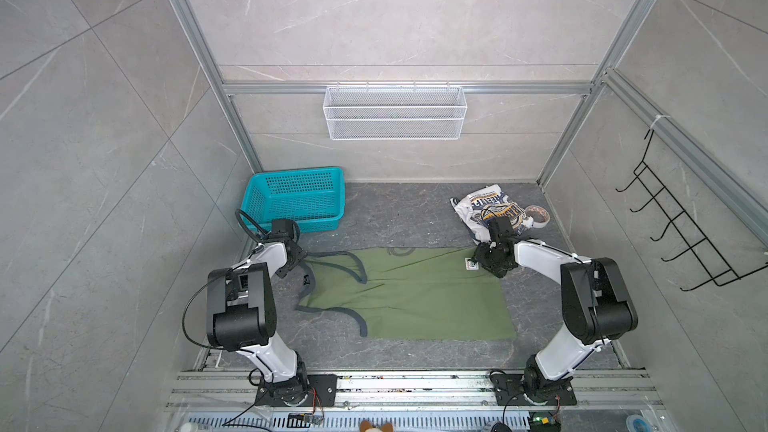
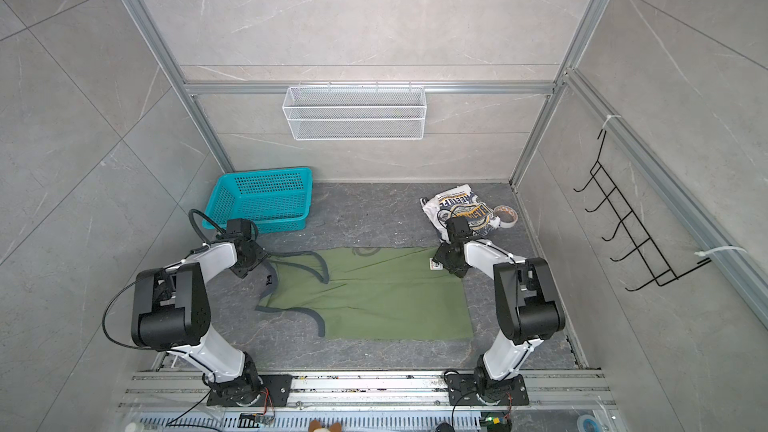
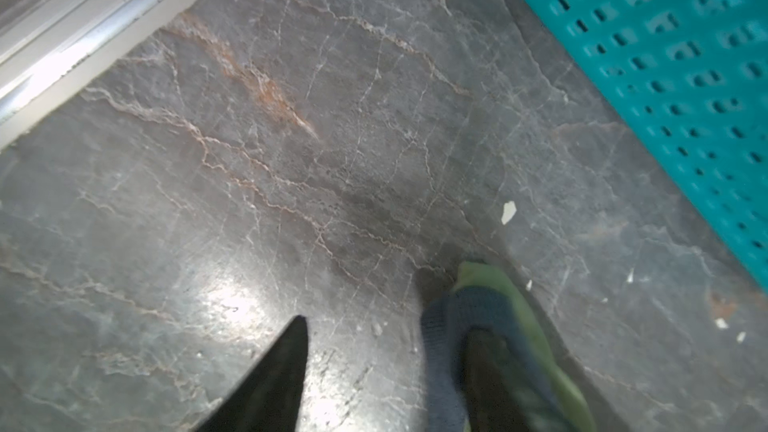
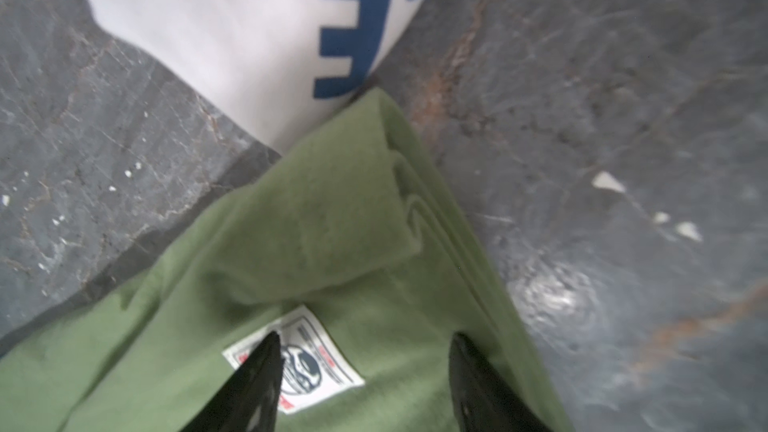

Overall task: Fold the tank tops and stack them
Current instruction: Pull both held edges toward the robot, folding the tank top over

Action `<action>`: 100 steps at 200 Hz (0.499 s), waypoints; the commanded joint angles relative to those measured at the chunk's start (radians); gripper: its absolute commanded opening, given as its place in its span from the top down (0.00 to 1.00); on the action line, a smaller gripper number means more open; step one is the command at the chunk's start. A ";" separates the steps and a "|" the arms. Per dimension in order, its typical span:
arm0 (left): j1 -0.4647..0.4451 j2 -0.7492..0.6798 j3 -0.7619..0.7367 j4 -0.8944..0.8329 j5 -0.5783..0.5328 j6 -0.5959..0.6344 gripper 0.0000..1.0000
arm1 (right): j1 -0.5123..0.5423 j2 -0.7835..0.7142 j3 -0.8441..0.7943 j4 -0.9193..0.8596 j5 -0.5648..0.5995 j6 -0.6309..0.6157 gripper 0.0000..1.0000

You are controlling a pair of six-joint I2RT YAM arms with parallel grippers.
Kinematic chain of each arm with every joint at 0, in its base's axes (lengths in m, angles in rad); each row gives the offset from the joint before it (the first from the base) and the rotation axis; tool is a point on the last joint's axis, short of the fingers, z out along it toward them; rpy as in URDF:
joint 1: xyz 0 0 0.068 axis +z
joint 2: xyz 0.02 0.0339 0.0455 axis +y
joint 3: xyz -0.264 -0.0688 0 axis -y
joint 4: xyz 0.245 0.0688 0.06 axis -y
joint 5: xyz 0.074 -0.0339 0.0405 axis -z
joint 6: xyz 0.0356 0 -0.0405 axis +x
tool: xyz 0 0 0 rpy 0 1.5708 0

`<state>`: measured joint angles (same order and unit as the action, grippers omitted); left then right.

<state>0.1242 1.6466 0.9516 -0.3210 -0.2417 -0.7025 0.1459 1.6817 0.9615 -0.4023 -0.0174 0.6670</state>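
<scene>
Two tank tops [image 1: 415, 297] [image 1: 468, 210], one teal basket [image 1: 297, 171]

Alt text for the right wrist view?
The right tool hangs open over a corner of the green tank top, by its white label. Beyond lies the white tank top with blue lettering, on a dark table.

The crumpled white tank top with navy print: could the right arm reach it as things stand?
Probably yes: the white tank top lies right beyond the open right gripper, nothing in between.
</scene>
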 commanded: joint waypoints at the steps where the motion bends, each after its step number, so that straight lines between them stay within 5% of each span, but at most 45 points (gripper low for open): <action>1: -0.014 -0.122 0.011 -0.026 -0.064 0.023 0.23 | -0.002 -0.084 -0.013 -0.092 0.030 -0.039 0.30; 63: -0.269 -0.386 -0.008 -0.249 -0.307 -0.018 0.01 | 0.078 -0.247 -0.036 -0.244 0.049 -0.057 0.19; 100: -0.258 -0.393 -0.020 -0.321 -0.297 -0.056 0.00 | 0.086 -0.289 -0.080 -0.282 0.041 -0.052 0.19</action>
<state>-0.1501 1.2526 0.9489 -0.5400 -0.4782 -0.7151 0.2272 1.4155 0.9146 -0.6022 0.0055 0.6247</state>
